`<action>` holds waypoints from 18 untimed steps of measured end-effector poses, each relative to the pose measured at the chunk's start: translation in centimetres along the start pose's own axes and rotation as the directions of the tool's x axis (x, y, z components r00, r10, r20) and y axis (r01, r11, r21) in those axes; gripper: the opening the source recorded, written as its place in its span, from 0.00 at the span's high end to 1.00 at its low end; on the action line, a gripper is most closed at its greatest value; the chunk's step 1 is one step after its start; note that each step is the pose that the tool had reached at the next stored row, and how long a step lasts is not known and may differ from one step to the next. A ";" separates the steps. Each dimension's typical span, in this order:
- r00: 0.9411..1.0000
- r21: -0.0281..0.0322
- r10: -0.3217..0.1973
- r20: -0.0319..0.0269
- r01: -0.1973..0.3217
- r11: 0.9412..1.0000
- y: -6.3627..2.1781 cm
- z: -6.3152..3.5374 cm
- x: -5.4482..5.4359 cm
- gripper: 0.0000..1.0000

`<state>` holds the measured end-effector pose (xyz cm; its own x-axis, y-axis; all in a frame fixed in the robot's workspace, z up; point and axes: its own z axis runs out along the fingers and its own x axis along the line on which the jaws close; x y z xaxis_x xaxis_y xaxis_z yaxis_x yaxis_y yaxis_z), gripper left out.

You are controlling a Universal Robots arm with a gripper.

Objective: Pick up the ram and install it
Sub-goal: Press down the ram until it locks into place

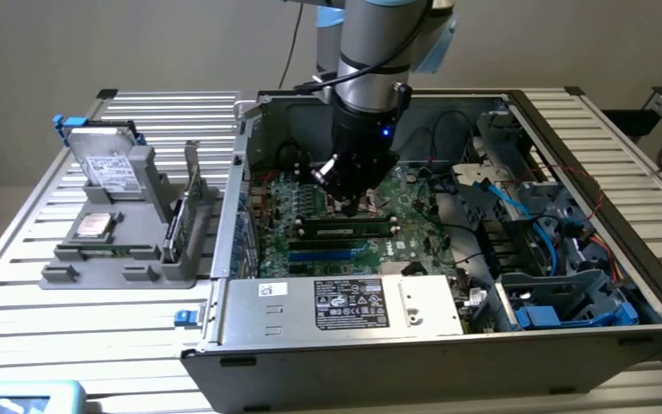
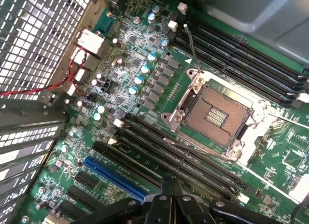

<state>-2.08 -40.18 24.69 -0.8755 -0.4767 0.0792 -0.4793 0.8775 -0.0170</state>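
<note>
1. The ram (image 1: 348, 230) lies lengthwise in a slot on the board (image 1: 423, 216). It sits near the board's middle next to the bare socket, inside the open case (image 1: 561, 138). It looks seated or nearly so, but I cannot tell whether its end latches have closed.
2. Handling, as I judge it: the ram is light, thin and stiff, so it will not sag, but it would snap or crack if bent.
3. Its chips and contact edge are delicate. The place to hold it is by the long faces near the middle of the top edge, or by the two short ends, keeping off the contacts.
4. The flat faces are smooth, so a pinch could slip. A tilted stick would jam in the slot rather than slide home.
5. The gripper (image 1: 352, 205) hangs low inside the case, above the middle of the board and just over the ram.
6. In the wrist view the gripper (image 2: 170, 192) has its fingers (image 2: 165, 185) pressed together with nothing between them.
7. The tips sit over the black slots (image 2: 159, 147), beside the bare socket (image 2: 215, 115). From these views I cannot tell whether they touch the ram or rest just clear of it.
</note>
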 end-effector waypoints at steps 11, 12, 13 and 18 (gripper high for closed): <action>0.994 0.019 0.112 0.005 -0.112 0.993 0.00 0.00 0.0 0.89; 0.992 0.020 0.122 0.006 -0.123 0.992 0.00 0.00 0.0 0.89; 0.991 0.022 0.133 0.006 -0.133 0.991 0.00 0.00 0.0 0.89; 0.983 0.030 0.183 0.009 -0.183 0.983 0.00 0.00 0.0 0.89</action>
<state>-2.08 -40.18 24.69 -0.9490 -0.3083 0.0657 -0.3122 0.9481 -0.0608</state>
